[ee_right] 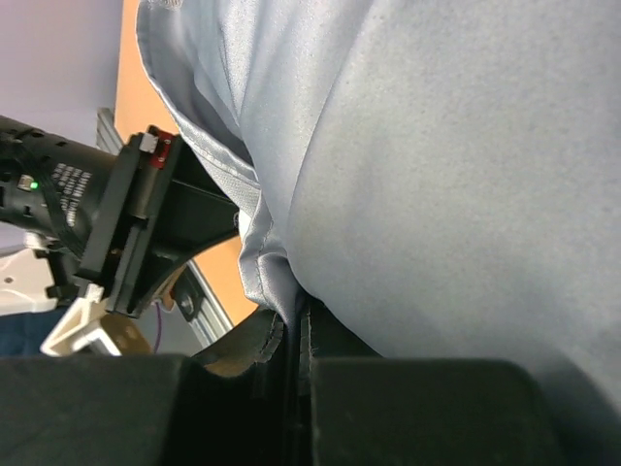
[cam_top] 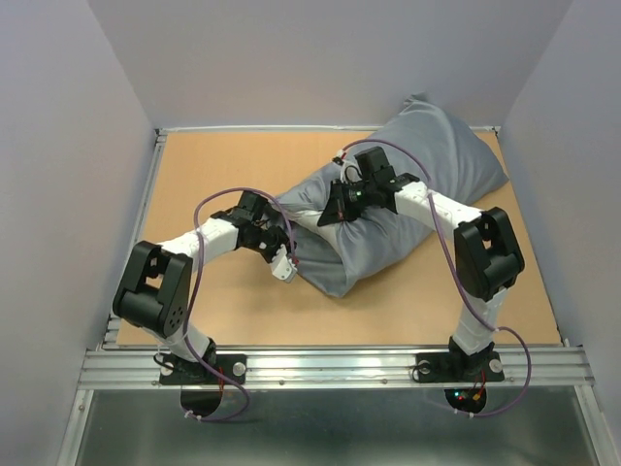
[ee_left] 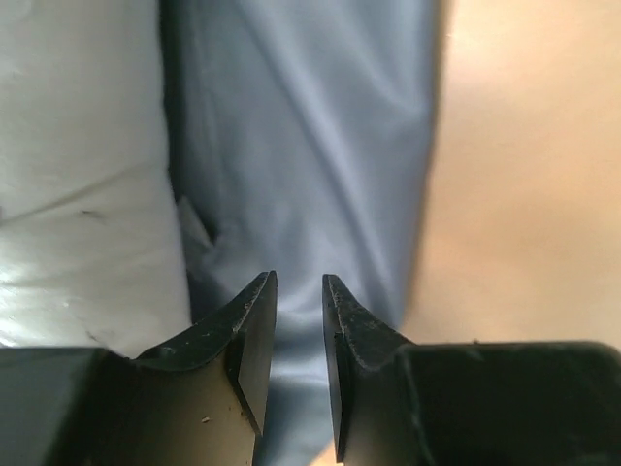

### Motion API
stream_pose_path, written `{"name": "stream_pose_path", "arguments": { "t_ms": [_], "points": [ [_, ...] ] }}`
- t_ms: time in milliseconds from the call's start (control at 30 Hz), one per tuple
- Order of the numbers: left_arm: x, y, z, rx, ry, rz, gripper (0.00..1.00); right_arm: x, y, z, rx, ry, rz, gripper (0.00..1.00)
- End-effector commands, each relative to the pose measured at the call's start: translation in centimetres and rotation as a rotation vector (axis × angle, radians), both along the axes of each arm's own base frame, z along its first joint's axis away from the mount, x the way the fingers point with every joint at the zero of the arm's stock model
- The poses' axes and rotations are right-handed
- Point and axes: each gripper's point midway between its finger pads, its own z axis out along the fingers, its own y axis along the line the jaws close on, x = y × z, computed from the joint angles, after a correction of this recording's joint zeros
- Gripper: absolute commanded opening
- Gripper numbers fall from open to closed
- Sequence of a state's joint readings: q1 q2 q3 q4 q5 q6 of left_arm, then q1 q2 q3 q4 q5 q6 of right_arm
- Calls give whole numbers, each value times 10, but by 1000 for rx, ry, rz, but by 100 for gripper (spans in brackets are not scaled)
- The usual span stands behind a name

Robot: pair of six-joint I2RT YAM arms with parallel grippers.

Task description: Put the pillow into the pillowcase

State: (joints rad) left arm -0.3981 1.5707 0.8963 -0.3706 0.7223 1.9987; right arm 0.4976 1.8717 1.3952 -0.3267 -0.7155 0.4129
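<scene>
The blue-grey pillowcase (cam_top: pixel 427 165) lies diagonally across the table, bulging with the pillow inside it. The left wrist view shows off-white pillow (ee_left: pixel 78 194) bare at the left beside the pillowcase (ee_left: pixel 310 146) edge. My left gripper (cam_top: pixel 281 254) sits at the sack's lower-left end. Seen from its own wrist, the left gripper (ee_left: pixel 299 286) is open by a narrow gap over the blue-grey cloth, holding nothing. My right gripper (cam_top: pixel 335 212) rests on the sack's middle. Seen from its own wrist, the right gripper (ee_right: pixel 293 325) is shut on a hemmed fold of the pillowcase (ee_right: pixel 437 175).
The wooden table (cam_top: pixel 223 165) is walled in at the back and on both sides. An aluminium rail (cam_top: pixel 330 364) runs along its near edge by the arm bases. The left arm (ee_right: pixel 126 223) shows close by in the right wrist view.
</scene>
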Motion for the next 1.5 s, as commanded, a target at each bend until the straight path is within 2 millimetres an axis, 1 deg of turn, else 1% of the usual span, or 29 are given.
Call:
{"name": "stream_pose_path", "arguments": {
  "t_ms": [0,33,67,100,133,200,233,333,400,500,600,667,800,833,867,900,933,1000,1033,1100,1167,1267,1467],
  "points": [
    [20,-38,39,-136,-396,-286,35,0,10,64,144,-69,22,1],
    [23,-43,39,-145,-419,-293,33,-1,10,68,153,-68,22,1],
    [27,-45,39,-151,-432,-289,32,-1,11,71,159,-66,23,1],
    [27,-51,39,-164,-445,-296,31,-2,11,73,166,-65,29,0],
    [34,-57,41,-183,-478,-286,31,-3,11,74,169,-62,28,1],
    [38,-67,39,-188,-502,-290,29,-3,12,78,180,-62,36,1],
    [45,-74,39,-200,-515,-282,28,-3,12,79,181,-62,36,1],
    [61,-84,32,-179,-527,-272,27,-3,13,81,187,-64,36,0],
    [68,-87,25,-162,-532,-277,26,-4,13,80,188,-57,38,0],
    [80,-93,9,-130,-529,-285,25,-4,13,82,191,-57,37,0],
    [85,-91,-1,-102,-531,-284,25,-2,13,83,192,-62,32,0],
    [83,-88,-9,-87,-516,-283,25,-3,13,82,192,-55,31,1],
    [72,-78,-22,-37,-438,-297,20,-2,14,82,192,-63,31,0],
    [75,-78,-18,-25,-439,-311,20,-1,14,81,189,-66,32,1],
    [62,-68,-28,9,-359,-323,19,0,14,80,188,-70,33,1],
    [59,-63,-31,29,-333,-333,19,0,14,78,185,-70,31,1],
    [51,-53,-34,59,-271,-345,19,2,13,77,181,-71,28,0],
    [42,-44,-35,82,-227,-377,19,2,14,72,172,-68,26,0],
    [33,-35,-37,106,-166,-383,19,4,14,68,163,-67,20,1],
    [25,-25,-39,140,-140,-411,18,6,13,62,151,-69,15,1],
    [10,-14,-46,175,-91,-423,18,6,12,57,144,-64,14,1],
    [-5,-4,-49,204,-59,-451,18,5,11,51,135,-59,15,1],
    [-31,11,-41,241,1,-484,18,4,9,42,118,-58,10,1]
  ]
}}
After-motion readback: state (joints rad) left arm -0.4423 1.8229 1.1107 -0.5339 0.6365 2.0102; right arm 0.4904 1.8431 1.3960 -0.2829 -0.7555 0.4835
